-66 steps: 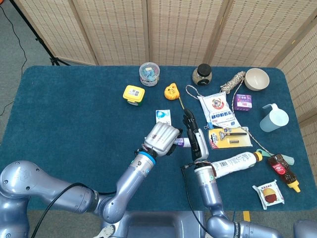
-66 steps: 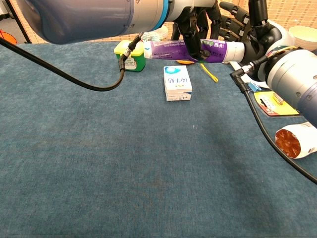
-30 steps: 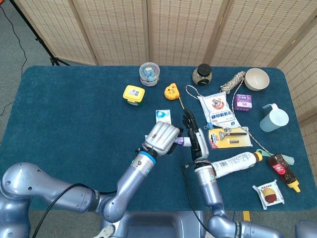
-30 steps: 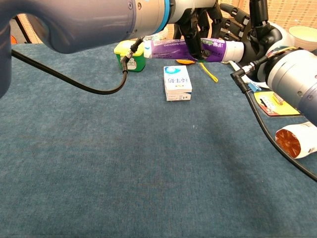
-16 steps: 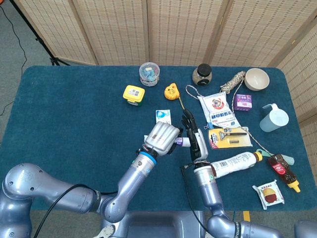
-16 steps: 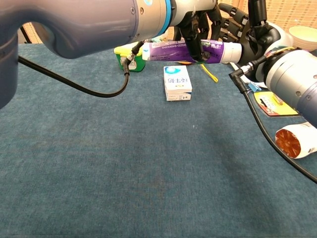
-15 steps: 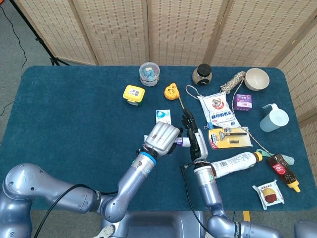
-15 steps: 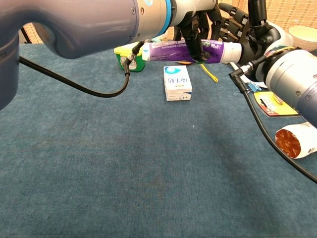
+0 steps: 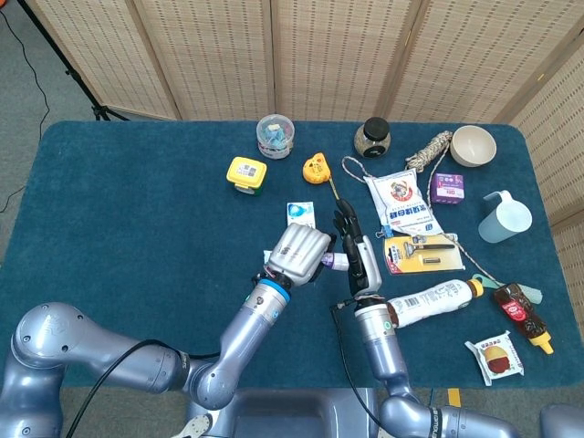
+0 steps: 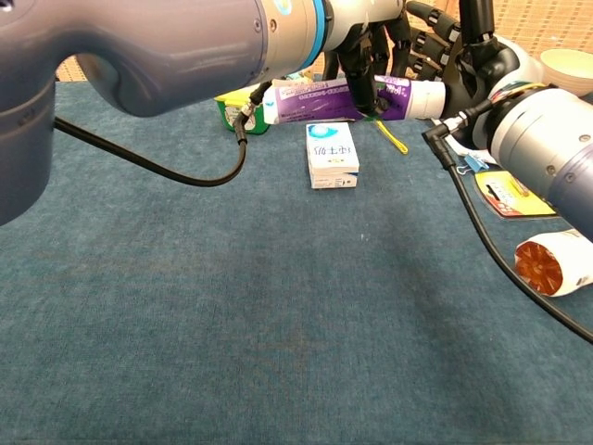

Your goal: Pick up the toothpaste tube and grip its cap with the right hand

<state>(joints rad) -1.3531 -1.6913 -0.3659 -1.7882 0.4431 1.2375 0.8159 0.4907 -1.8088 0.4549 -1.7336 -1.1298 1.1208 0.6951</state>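
Toothpaste tube (image 10: 329, 99) found lifted clear of the counter (image 10: 278, 306), clamped in the left hand (image 9: 298, 253) and laid level, judged so as to present its cap (image 10: 428, 97) toward the right hand (image 9: 354, 255). Right hand seen at the cap end with fingers (image 10: 435, 42) raised around it; closure on the cap could not be confirmed. Cap contact hidden beneath the hands in head view; white cap partly visible there, tube underside shown only in chest view, above a small white box (image 10: 331, 154).
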